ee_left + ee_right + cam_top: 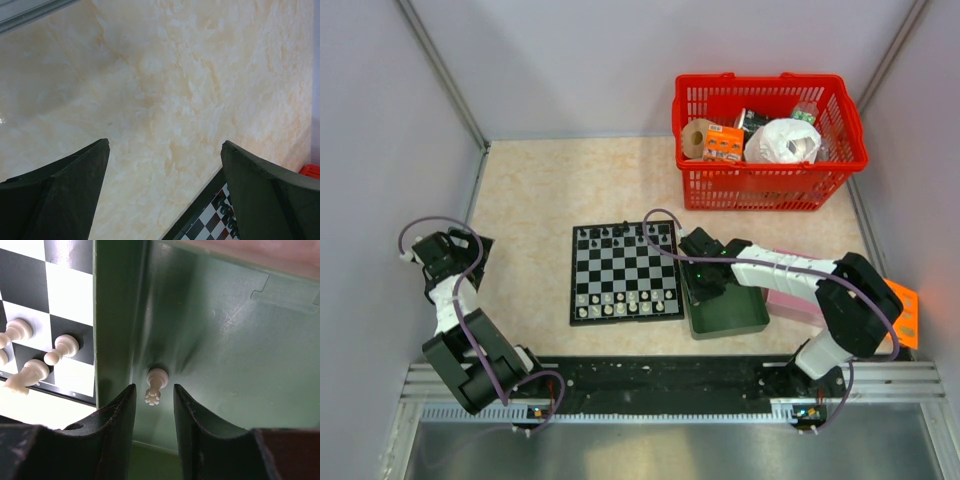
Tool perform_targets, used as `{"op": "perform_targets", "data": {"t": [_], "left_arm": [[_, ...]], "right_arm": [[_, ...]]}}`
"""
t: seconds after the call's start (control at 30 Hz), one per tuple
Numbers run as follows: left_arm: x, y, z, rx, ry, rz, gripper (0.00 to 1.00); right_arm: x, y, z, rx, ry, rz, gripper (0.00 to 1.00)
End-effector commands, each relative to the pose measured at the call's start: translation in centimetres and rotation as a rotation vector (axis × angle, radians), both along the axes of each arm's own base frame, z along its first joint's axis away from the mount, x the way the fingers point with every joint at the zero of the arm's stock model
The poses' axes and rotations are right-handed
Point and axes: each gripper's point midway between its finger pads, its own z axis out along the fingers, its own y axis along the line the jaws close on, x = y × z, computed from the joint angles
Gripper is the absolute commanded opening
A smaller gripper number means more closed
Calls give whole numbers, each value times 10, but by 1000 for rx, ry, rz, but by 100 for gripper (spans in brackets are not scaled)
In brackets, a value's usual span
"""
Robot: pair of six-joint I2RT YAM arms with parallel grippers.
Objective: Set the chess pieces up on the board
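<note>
Top view: board point(625, 268) sits mid-frame, with black pieces point(610, 233) on its far row and white pieces point(620, 303) across the two near rows. A green tray point(740, 312) butts against the board's right edge, a pink box point(798, 300) is just right of that, and a red basket point(770, 188) is upper right. My right gripper point(704, 288) is down inside the tray at its left side, presumably because an unplaced piece sits there. My left gripper point(455, 248) is at far left, well apart from the board and out of the right arm's way.

Left wrist: fingers point(65, 195) are spread wide with nothing between them, only bare table point(175, 75). A board corner shows at lower right. Reads as idle.

Right wrist: one white piece point(154, 384) stands on the tray floor, just beside the tray wall on the board side. It has a notched, crown-like head; queen or rook, can't tell which. My fingers point(117, 430) straddle it with a narrow gap. Green shows on both sides of the piece, so they're apart, not clamped yet. I'd guess the gap is kept tight because the wall crowds my left-of-frame finger. White pawns point(62, 347) stand on board squares at left of frame.

My read: this is the pre-grasp step. Next is to close on the stem, lift clear of the wall, and carry it to white's near row. The risk is that a tiny, top-heavy piece tips against the wall if one pad lands first.
</note>
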Motion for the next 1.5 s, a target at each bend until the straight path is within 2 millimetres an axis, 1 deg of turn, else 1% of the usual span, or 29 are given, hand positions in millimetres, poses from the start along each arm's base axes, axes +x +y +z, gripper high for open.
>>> {"op": "perform_targets", "data": {"t": [0.0, 0.2, 0.33, 0.4, 0.47, 0.57, 0.63, 0.7, 0.87, 1.0, 1.1, 1.17, 1.2, 1.4, 1.43, 1.47], "left_arm": [[9, 7, 10, 23, -46, -2, 98], [8, 10, 14, 42, -46, 4, 98], [9, 7, 12, 27, -49, -3, 98], [8, 7, 12, 27, -49, -3, 98], [9, 7, 14, 29, -53, -2, 98], [7, 6, 15, 32, -57, -4, 98], [6, 6, 13, 33, -53, -3, 98], [6, 6, 13, 33, -48, -4, 98], [3, 7, 19, 49, -49, 4, 98], [3, 5, 16, 40, -52, 0, 98], [5, 5, 13, 33, -46, -3, 98], [5, 5, 13, 33, -48, -2, 98], [5, 6, 12, 34, -47, 0, 98], [5, 6, 12, 35, -43, -1, 98], [4, 6, 11, 33, -42, 1, 98], [5, 6, 11, 34, -42, -1, 98]], "right_arm": [[12, 11, 9, 17, -53, 14, 35], [15, 10, 13, 16, -72, 8, 32], [15, 9, 14, 11, -76, 11, 31], [15, 7, 13, 6, -77, 13, 32], [15, 7, 14, 7, -77, 16, 36], [15, 9, 14, 13, -78, 20, 35], [15, 10, 16, 19, -81, 26, 34], [15, 9, 15, 15, -85, 25, 29], [14, 8, 14, 15, -85, 29, 26], [16, 8, 15, 12, -91, 33, 25], [18, 9, 17, 17, -98, 35, 23], [18, 10, 18, 21, -98, 36, 18], [18, 10, 18, 19, -98, 36, 18], [19, 12, 22, 20, -100, 40, 18], [19, 11, 22, 18, -100, 43, 18], [20, 11, 23, 16, -102, 40, 21]]}}
